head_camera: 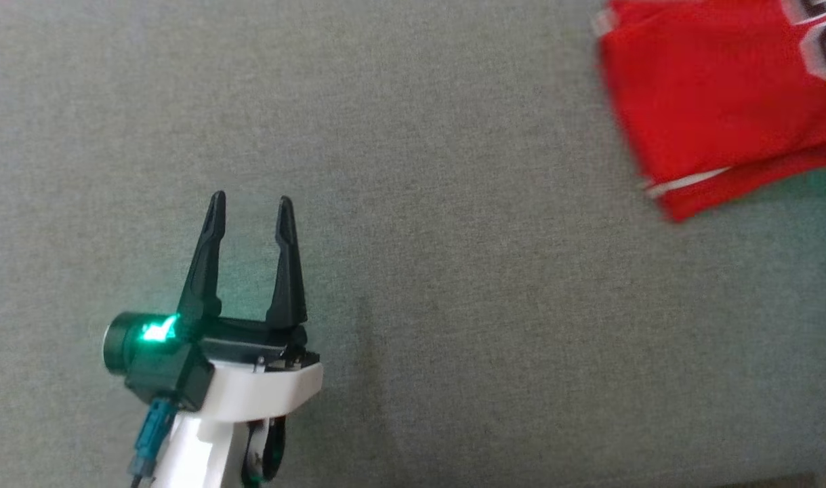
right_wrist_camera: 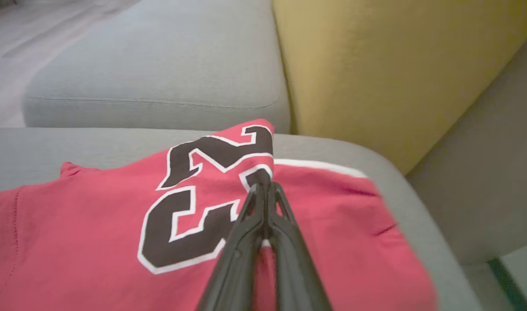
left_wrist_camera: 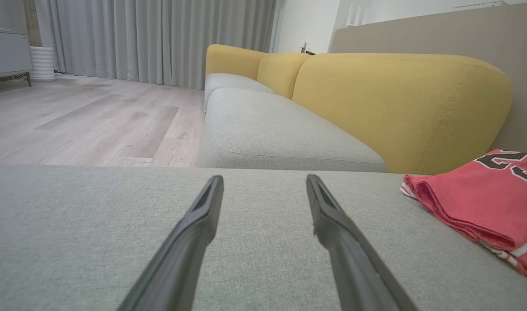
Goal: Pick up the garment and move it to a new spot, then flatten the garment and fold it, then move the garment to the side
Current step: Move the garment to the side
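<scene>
Right jaws pinch one folded garment [right_wrist_camera: 73, 224]; left jaws apart.

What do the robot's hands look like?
The left gripper has two long, pointed black fingers on a black base, a round black camera glowing green, a white forearm shell and a teal cable plug. The right gripper has the same dark, tapering fingers.

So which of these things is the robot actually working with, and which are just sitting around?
In the job: folded red jersey with black-and-white numerals; right tool, shut on its cloth; left tool, open, empty; grey fabric seat cushion under the jersey.
Just around: yellow fabric sofa back; grey curtains; pale wooden floor.
</scene>
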You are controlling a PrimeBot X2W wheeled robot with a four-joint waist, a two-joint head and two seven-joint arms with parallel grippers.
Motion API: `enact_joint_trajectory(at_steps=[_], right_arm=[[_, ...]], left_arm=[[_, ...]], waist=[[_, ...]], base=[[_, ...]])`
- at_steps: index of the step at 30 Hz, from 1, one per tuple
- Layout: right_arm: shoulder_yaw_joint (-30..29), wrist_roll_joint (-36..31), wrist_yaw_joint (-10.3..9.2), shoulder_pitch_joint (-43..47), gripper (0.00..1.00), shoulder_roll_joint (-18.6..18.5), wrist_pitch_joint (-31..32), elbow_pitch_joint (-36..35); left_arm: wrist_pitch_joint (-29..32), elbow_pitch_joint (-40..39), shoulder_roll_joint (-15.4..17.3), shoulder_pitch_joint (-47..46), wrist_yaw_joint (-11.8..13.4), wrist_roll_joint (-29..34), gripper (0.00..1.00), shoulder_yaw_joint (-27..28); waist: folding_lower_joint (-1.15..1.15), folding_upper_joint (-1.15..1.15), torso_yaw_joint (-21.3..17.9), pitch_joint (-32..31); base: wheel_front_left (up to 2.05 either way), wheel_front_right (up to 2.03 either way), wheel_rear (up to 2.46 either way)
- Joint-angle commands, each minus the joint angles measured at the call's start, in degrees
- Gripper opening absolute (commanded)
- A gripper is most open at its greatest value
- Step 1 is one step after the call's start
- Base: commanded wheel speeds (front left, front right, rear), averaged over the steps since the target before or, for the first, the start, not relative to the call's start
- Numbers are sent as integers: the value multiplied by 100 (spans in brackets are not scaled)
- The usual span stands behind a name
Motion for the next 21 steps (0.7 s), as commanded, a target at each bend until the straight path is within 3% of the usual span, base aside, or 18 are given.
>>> enact_joint_trajectory(at_steps=[1,6,7,8,9,14,21], right_arm=[[-179,-125,-4,-136,0,-480,-10,-180],[-700,-325,-4,-287,0,-1015,-20,-127],[-799,-389,-4,-305,10,-1076,2,-74],[-897,-482,-4,-326,96,-1118,9,-21],[-992,-587,-4,-350,100,-1132,-8,10],[-1311,-994,-4,-298,100,-921,-105,74],[-1378,-1562,-4,497,100,329,-306,-288]], left_arm=[[-29,-235,-8,-163,-47,65,100,130],[-29,-257,-8,-306,-52,95,100,77],[-29,-242,-8,-331,-55,94,100,66],[-29,-231,-8,-354,-58,96,100,60],[-29,-219,-8,-370,-58,89,100,61],[-29,-129,-8,-391,-65,31,100,124],[-29,151,-8,-215,-6,17,100,177]], waist=[[-1,0,-18,198],[-1,0,23,449],[-1,0,35,485],[-1,0,44,504],[-1,0,54,513],[-1,0,86,389],[-1,0,169,-317]], base=[[0,0,0],[0,0,0],[0,0,0],[0,0,0],[0,0,0],[0,0,0],[0,0,0]])
